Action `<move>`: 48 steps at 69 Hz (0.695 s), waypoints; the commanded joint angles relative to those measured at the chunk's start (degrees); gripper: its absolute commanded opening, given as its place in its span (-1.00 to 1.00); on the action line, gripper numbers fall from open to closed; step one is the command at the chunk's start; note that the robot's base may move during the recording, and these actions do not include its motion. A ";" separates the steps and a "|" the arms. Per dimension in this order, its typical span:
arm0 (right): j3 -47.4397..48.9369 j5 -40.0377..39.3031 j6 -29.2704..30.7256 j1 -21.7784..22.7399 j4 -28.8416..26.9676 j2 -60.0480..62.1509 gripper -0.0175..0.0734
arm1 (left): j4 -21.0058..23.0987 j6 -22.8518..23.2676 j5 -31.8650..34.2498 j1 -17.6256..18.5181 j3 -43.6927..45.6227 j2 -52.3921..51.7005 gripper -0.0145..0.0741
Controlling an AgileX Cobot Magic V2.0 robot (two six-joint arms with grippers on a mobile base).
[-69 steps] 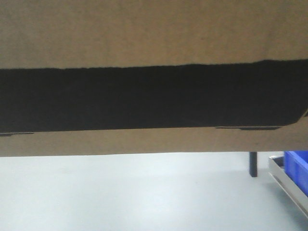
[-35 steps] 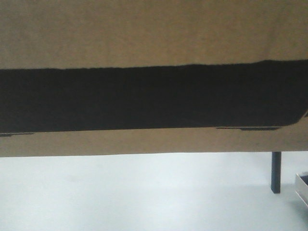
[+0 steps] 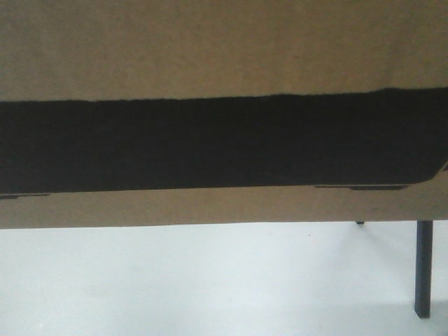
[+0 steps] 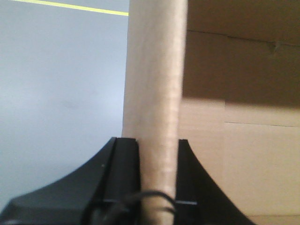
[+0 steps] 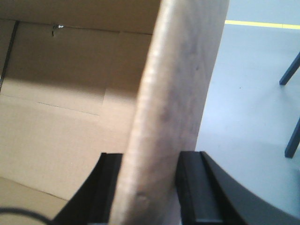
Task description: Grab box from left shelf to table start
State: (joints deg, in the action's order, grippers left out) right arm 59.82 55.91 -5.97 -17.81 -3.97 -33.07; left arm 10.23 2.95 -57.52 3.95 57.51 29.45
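Observation:
The box fills the upper two thirds of the front view, brown cardboard crossed by a broad black band. It hangs above the grey floor. In the left wrist view my left gripper is shut on the box's upright left wall, one black finger on each side. My right gripper is shut the same way on the right wall, and the open inside of the box shows beside it. The left shelf and the table top are out of view.
Grey floor lies below the box. A dark leg stands at the right, and two slanted dark legs show in the right wrist view. A yellow floor line runs far off, and it shows again.
The box stays fixed in view while the background slides right. The blue bin and metal rail at the right edge have left the frame. The dark leg has shifted right and looks closer.

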 commanded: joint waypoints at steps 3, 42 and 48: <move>1.82 -5.90 1.30 -0.19 -0.13 -0.04 -0.46 | 3.95 1.80 11.27 0.39 2.34 0.11 -0.91; 1.82 -5.90 1.30 -0.19 -0.13 -0.04 -0.46 | 3.95 1.80 11.27 0.39 2.34 0.11 -0.91; 1.82 -5.90 1.30 -0.19 -0.13 -0.04 -0.46 | 3.95 1.80 11.27 0.39 2.34 0.11 -0.91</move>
State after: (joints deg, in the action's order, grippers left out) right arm 59.82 55.91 -5.97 -17.81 -3.97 -33.07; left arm 10.23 2.95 -57.52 3.95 57.51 29.45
